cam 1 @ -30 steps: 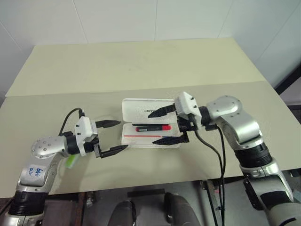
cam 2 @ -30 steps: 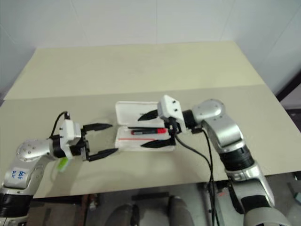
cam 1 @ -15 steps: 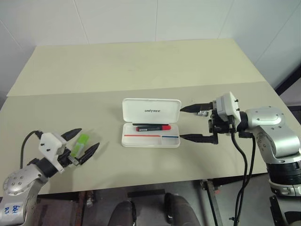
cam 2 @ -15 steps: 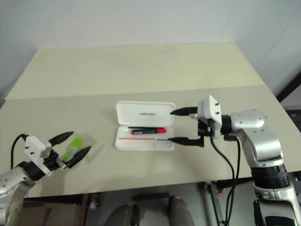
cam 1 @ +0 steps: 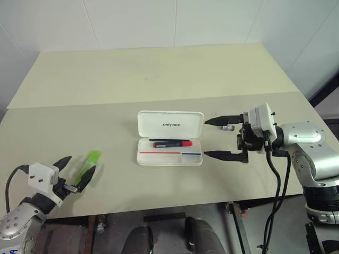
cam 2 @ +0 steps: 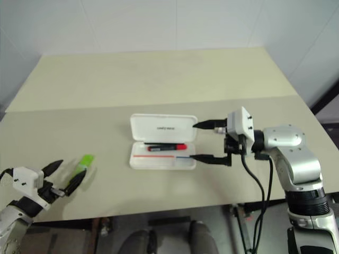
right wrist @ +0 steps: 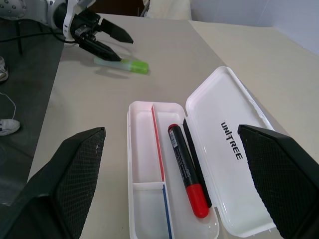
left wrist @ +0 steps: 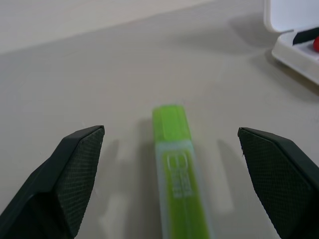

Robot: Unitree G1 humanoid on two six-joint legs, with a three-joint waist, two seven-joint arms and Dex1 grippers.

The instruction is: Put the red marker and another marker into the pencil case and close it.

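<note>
The pencil case (cam 1: 170, 123) lies open in the middle of the table, its lid folded back with the lettering showing. Inside the tray lies the red marker (cam 1: 172, 143), also clear in the right wrist view as the red marker (right wrist: 187, 169). The light green marker (cam 1: 94, 156) lies on the table far to the left. My left gripper (cam 1: 79, 164) is open, level with the table, its fingers either side of the green marker's (left wrist: 177, 159) near end without touching it. My right gripper (cam 1: 205, 138) is open and empty just right of the case, pointing at it.
A thin black pen (cam 1: 164, 139) lies in the tray beside the red marker. The beige table (cam 1: 159, 79) stretches far behind the case. The front edge runs close below the green marker and my left gripper.
My left gripper swung from beside the case out to the left and down to the green marker. My right gripper drew back rightward off the case. Both stayed open.
</note>
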